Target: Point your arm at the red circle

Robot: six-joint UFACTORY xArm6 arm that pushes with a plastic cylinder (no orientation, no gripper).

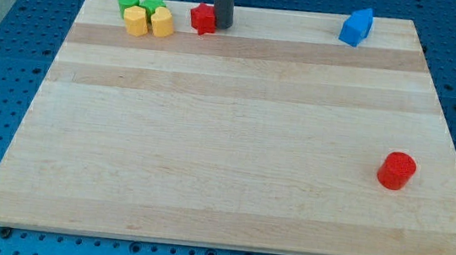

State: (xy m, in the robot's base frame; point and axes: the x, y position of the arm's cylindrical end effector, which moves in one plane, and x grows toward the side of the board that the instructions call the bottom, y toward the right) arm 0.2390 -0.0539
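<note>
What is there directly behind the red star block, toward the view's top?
Only bare board edge and blue table show behind the red star block. My tip stands against its right side, hiding whatever lies behind the rod.

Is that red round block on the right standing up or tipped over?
Upright: the red circle block sits alone on the board with its flat round face up.

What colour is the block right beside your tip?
Red, left of my tip, in the camera view.
</note>
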